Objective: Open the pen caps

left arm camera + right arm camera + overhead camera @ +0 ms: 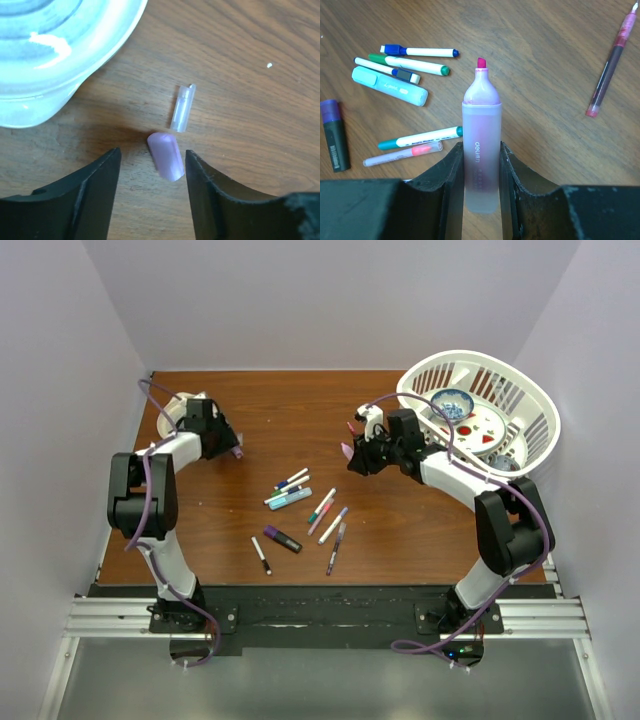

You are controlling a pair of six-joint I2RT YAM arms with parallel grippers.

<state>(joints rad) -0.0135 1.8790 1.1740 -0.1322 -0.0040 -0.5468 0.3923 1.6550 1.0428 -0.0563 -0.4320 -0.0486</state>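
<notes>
Plainly, half-open left fingers (107, 172) straddle a stubby lilac cap (166, 156); right fingers (454, 167) clamp a frosted highlighter (481, 145).

The left arm (150, 495) rises from its base, folds back at the elbow and reaches forward, with the wrist bent down so that the left gripper (152, 162) points at the table. Its two black fingers (100, 185) stand apart. The right arm (500, 520) folds the same way and stretches inward toward the other arm, wrist low. The right gripper (481, 155) is clamped on a pen (481, 125), which runs lengthwise between the fingers (447, 175) and sticks out beyond their tips.
</notes>
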